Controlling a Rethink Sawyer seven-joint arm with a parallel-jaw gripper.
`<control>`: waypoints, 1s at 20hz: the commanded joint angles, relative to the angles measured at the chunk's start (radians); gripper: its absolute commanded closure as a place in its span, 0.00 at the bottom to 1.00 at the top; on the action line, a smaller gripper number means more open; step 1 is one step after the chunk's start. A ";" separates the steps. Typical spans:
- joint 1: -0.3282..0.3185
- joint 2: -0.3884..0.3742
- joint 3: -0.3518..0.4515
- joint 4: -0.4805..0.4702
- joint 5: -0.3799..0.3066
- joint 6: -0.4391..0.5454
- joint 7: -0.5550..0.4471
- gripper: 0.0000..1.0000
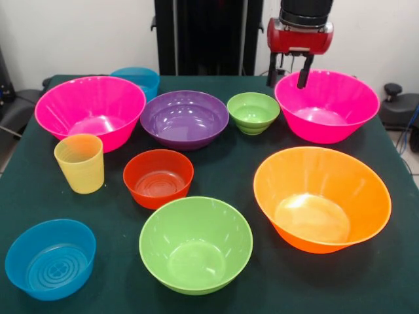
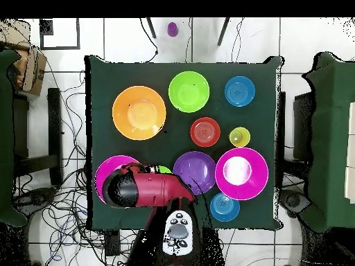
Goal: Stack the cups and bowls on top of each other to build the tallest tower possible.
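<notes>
1. Front view: we see no tower yet. All the bowls and the cup (image 1: 79, 163) stand single on the bench (image 1: 236, 170), none inside another, so we judge the task is at its very beginning.
2. The gripper (image 1: 289, 76) hangs over the rim of the right pink bowl (image 1: 327, 106). Its fingers (image 1: 304, 72) stand apart with nothing between them.
3. At the far side stand the left pink bowl (image 1: 90, 110), one blue bowl (image 1: 137, 80) behind it, the purple bowl (image 1: 184, 119) and the small green bowl (image 1: 253, 112).
4. In the middle are the cup and the red bowl (image 1: 158, 177); nearer are the other blue bowl (image 1: 51, 258), the big green bowl (image 1: 196, 244) and the orange bowl (image 1: 322, 198).
5. The overhead view agrees: each bowl has its own place, and the arm (image 2: 142, 187) covers part of one pink bowl.
6. All stacking is left. We think the wide bowls are a good base and the cup suits the top.
</notes>
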 commanded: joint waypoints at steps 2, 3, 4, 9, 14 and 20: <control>-0.098 -0.047 0.116 0.120 -0.126 -0.354 0.165 0.00; -0.095 -0.050 0.114 0.118 -0.127 -0.346 0.163 0.00; -0.092 -0.054 0.111 0.116 -0.128 -0.339 0.161 0.00; -0.080 -0.062 0.102 0.114 -0.115 -0.330 0.156 0.00; -0.049 -0.051 0.075 0.115 -0.094 -0.335 0.154 0.00; -0.026 0.044 0.068 0.118 -0.119 -0.486 0.181 0.00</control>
